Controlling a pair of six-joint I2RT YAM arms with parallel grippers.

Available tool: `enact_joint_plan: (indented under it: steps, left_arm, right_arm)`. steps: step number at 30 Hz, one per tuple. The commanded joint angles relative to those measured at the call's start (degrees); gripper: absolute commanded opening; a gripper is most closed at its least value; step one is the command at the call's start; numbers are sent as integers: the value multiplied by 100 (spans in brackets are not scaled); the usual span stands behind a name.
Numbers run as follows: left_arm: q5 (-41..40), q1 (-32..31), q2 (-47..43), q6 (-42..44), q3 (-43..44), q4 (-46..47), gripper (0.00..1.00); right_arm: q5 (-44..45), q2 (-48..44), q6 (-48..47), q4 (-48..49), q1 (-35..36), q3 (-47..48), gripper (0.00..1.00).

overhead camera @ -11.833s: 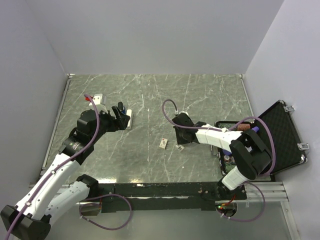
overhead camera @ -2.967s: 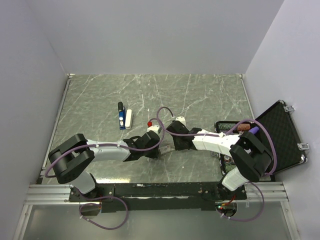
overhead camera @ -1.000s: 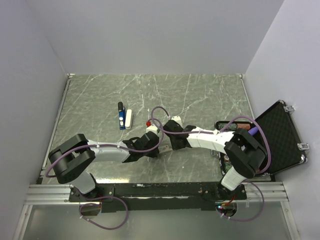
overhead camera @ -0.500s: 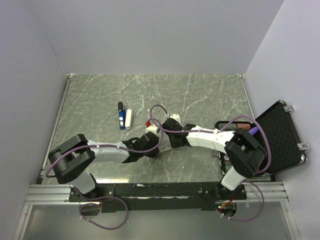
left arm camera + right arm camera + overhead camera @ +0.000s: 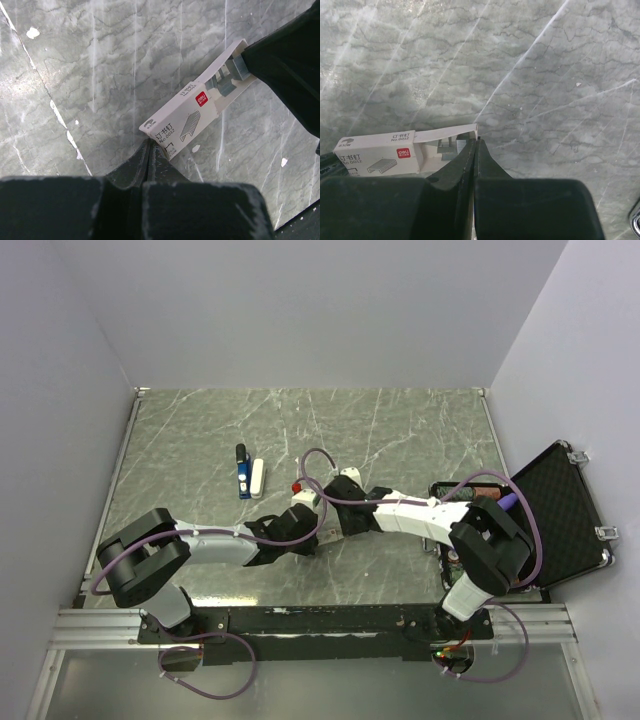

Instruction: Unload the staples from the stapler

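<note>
Black and white, both arms lie low over the marbled table (image 5: 420,430), reaching inward to meet mid-table. The left gripper (image 5: 149,150) and right gripper (image 5: 475,142), each pressed together, touch opposite ends of a white staple box (image 5: 192,112). Farther left, the stapler (image 5: 243,472) lies well apart, its long axis near-to-far, black end toward the back wall.

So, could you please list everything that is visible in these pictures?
stapler: one, blue and black with a whitish bar, on the table left of centre, apart from both grippers
staple box: one, white with a red label, between the grippers, tray partly out
staples: grey, count unclear, in the exposed tray
case: one, black, open, right edge
table: one, grey-green marble
left gripper: black, shut, at the box's closed end
right gripper: black, shut, at the tray end
</note>
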Motion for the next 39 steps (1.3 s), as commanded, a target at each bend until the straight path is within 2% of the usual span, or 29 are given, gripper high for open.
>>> enact_joint_plan:
  steps: [1,19,39]
  left_arm:
    - [160,-23,71,2,-91,-109,1]
    - [239,-31,123,-33,-47,-65,1]
    - [511,-31,247,169,68,-4,1]
  right_arm:
    - [-167,-89,74,282,-70,64,0]
    - [-827,-45,321,633,-132,-199,0]
    - [-370,-124,-22,264,88,196,0]
